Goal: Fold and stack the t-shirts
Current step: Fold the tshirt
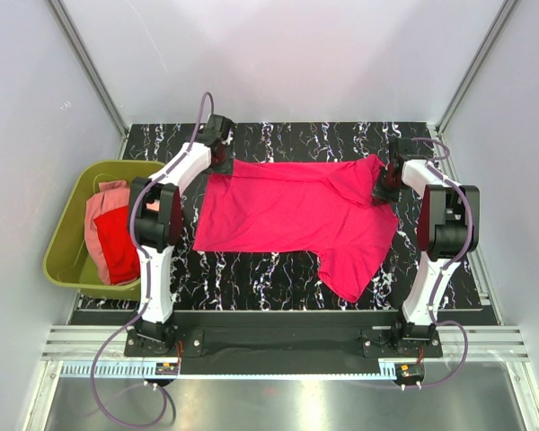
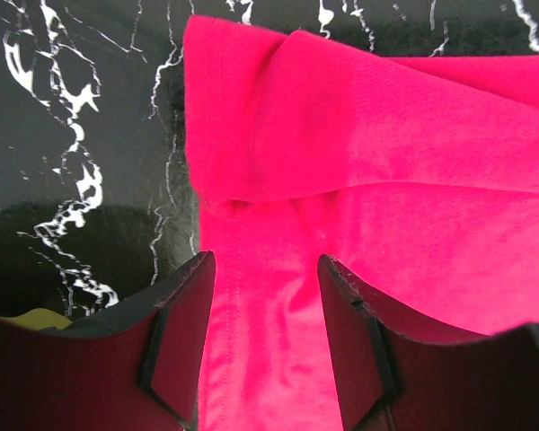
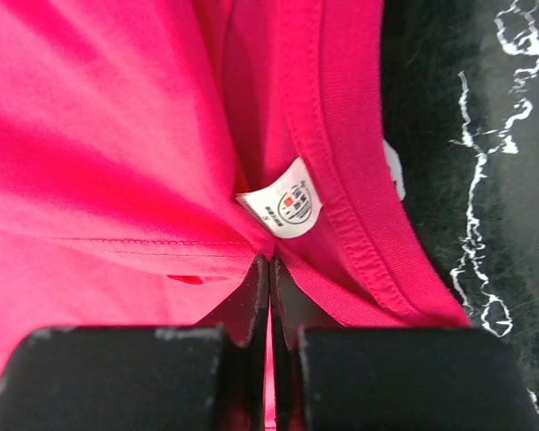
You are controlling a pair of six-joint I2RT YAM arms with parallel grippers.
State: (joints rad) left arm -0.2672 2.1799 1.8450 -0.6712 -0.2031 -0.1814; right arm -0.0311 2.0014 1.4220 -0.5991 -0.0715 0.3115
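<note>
Right claw (image 3: 269, 269) is pinching the magenta t-shirt's (image 1: 287, 211) three-o'clock collar; left claw (image 2: 265, 269) is gaping over its nine-o'clock edge, counter (image 2: 72, 135) showing beyond.

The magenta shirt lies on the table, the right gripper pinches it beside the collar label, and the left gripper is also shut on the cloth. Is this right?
Not quite. The left gripper is open: the left wrist view shows its fingers apart over the magenta shirt. The shirt does lie on the table, and the right gripper pinches it beside the collar label.
</note>
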